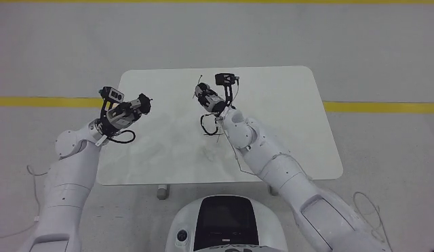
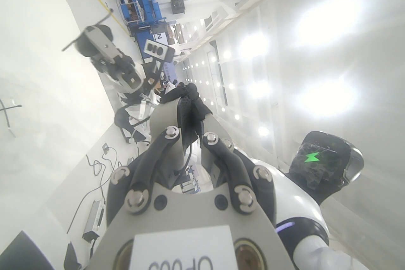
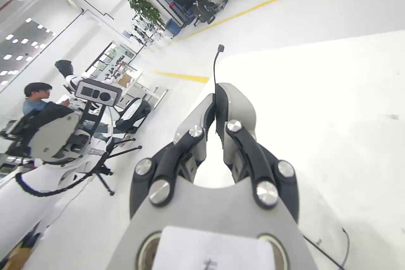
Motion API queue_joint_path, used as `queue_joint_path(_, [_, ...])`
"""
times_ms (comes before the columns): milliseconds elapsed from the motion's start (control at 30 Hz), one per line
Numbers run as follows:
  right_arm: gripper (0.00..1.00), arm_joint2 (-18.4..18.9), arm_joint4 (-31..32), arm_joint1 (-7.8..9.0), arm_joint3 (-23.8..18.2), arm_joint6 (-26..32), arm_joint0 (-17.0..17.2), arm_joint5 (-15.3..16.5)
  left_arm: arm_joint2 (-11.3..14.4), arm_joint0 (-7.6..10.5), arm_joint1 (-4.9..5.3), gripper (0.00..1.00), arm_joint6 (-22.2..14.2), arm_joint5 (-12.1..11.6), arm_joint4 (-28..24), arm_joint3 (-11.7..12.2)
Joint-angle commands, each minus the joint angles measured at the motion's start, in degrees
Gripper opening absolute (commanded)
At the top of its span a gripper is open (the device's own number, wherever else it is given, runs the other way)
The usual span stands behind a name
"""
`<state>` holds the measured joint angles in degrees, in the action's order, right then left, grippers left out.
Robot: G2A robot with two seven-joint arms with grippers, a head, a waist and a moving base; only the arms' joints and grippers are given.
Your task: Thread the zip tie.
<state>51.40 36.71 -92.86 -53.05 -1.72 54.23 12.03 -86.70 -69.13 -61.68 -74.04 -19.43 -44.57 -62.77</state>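
Note:
My right gripper (image 1: 202,93) hangs over the middle of the white table (image 1: 285,130), shut on a thin black zip tie (image 1: 198,85) that sticks out on both sides of the fingers. In the right wrist view the zip tie (image 3: 215,72) rises straight out of the gripper (image 3: 215,108), with its small head at the far end. From the left wrist the same zip tie (image 2: 104,16) crosses the right gripper (image 2: 91,41) at a slant. My left gripper (image 1: 142,103) is above the table's left edge, a good way from the tie, its fingers (image 2: 169,116) pressed together with a bunched black thing between them.
Loose black zip ties (image 1: 210,125) lie on the table just below the right gripper, and also show as zip ties (image 3: 332,247) near the right wrist. A yellow floor line (image 1: 380,107) runs past the table's sides.

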Motion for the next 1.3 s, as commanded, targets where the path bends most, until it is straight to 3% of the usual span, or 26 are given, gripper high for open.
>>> queue_joint_path(0, [0.00,0.87,2.35,0.72,-4.64,0.02,2.60,-0.87,0.82,-0.66,-0.12,0.00,2.62,-0.05,1.78,-0.74])
queue_joint_path(100, [0.00,1.90,5.70,1.62,-9.38,0.42,5.34,-1.59,1.83,-1.13,-0.34,0.00,5.89,-0.05,5.75,-1.89])
queue_joint_path(200, [0.00,3.08,8.80,2.50,-13.81,0.72,8.10,-1.51,3.20,-1.10,-0.71,0.00,8.09,-0.05,8.05,-1.61])
queue_joint_path(333, [0.00,3.92,14.00,3.57,-17.15,4.19,9.98,-0.74,4.77,-0.78,-1.12,0.00,8.25,-0.05,8.36,-1.37])
queue_joint_path(567, [0.00,3.95,15.18,3.69,-17.50,4.56,10.00,-0.91,4.64,-0.79,-1.11,0.00,8.14,-0.05,8.32,-1.89])
queue_joint_path(633, [0.00,3.95,15.02,3.70,-17.88,4.11,10.29,-0.75,5.21,-1.17,-1.06,0.00,11.33,-0.05,11.75,-1.96])
queue_joint_path(900, [0.00,3.30,20.11,3.96,-21.60,-4.75,14.50,-2.22,7.65,-3.14,-1.88,0.00,14.81,-0.05,11.19,-2.39])
queue_joint_path(1067, [0.00,2.07,20.22,3.59,-22.09,-6.25,15.35,-3.86,9.22,-2.81,-2.63,0.00,15.99,-0.05,12.55,-2.26])
queue_joint_path(1267, [0.00,1.94,21.34,3.60,-22.18,-6.88,15.22,-4.23,9.25,-2.66,-2.71,0.00,16.50,-0.05,13.61,-2.62])
